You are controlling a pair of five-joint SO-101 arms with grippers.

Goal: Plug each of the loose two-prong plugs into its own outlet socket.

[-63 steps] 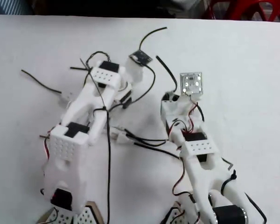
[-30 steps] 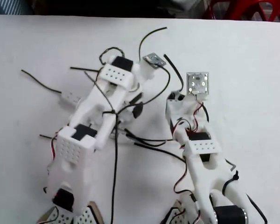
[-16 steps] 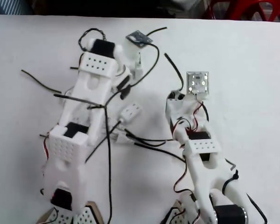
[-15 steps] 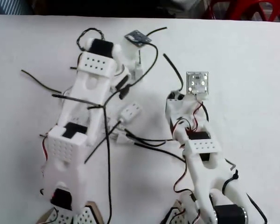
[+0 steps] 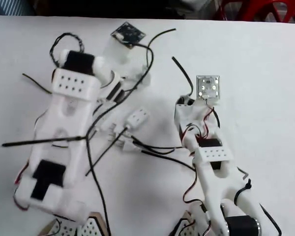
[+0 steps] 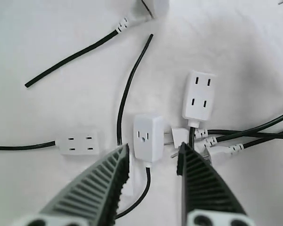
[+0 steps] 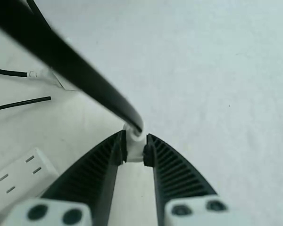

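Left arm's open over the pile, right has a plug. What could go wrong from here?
1. The left gripper hangs open over a single socket with a loose plug right beside it; closing may catch the socket, or both.
2. The right gripper is shut on its plug, whose prongs are hidden; alignment cannot be checked, so it may jam.
3. Cords lie crossed near both grippers; a sweep through them could drag sockets along.

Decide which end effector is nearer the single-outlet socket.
Left. The left end effector hangs open over the single-outlet socket; the right end effector sits apart, shut on a plug.
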